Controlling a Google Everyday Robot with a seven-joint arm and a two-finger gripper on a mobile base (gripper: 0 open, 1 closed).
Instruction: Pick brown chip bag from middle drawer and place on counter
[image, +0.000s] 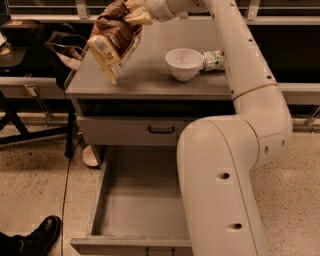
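Brown bag (113, 42) being let go near bowl (184, 63)

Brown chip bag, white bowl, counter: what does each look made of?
Brown chip bag: thin plastic or foil film, glossy. It crinkles and catches highlights where the gripper, above the counter's far left part, releases its top. White bowl: smooth glazed ceramic or hard plastic, can't tell which. Counter: likely metal or laminate, grey, smooth, with a faint sheen.
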